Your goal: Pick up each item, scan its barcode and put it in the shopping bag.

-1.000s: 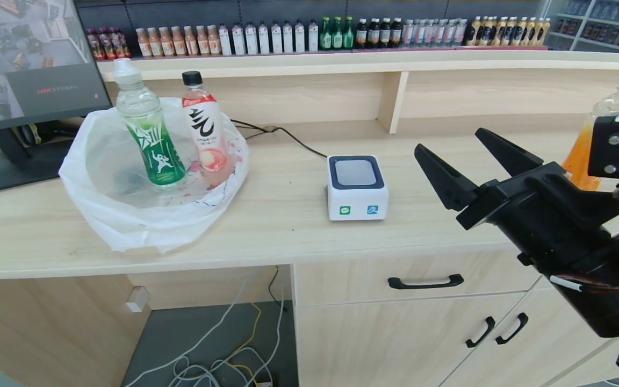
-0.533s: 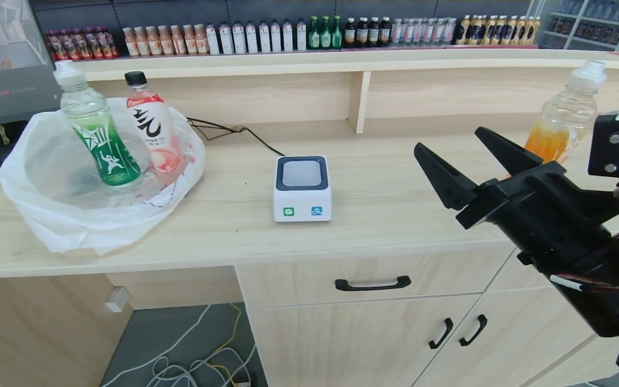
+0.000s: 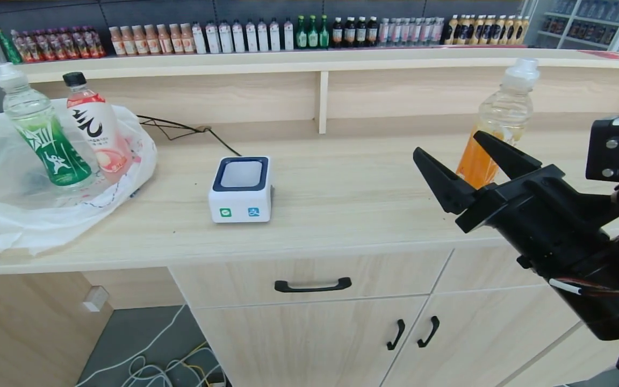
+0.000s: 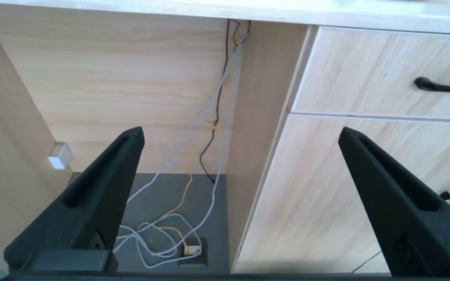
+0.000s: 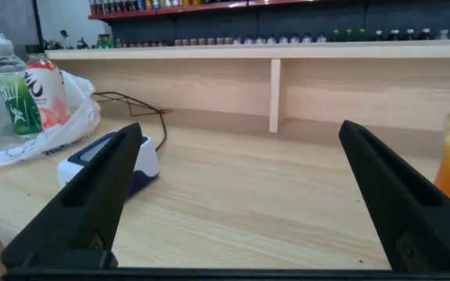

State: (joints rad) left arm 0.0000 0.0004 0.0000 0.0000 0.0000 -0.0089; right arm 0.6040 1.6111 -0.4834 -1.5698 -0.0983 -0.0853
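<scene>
R gripper (image 3: 447, 142) was wide, empty, short of orange bottle (image 3: 497, 115) | you needed jaws square on mid-body, label free for scanner (image 3: 240, 188)

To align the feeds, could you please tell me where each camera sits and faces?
Head view: on the head, looking forward and down at the counter, scanner, shopping bag and orange bottle; open right gripper at its right.
Left wrist view: below the counter, facing the cabinet, drawer handle and floor cables; open left gripper frames it.
Right wrist view: low over the counter, facing across it; right gripper frames it.
Shared by head and right wrist views: scanner, shopping bag, orange bottle.
</scene>
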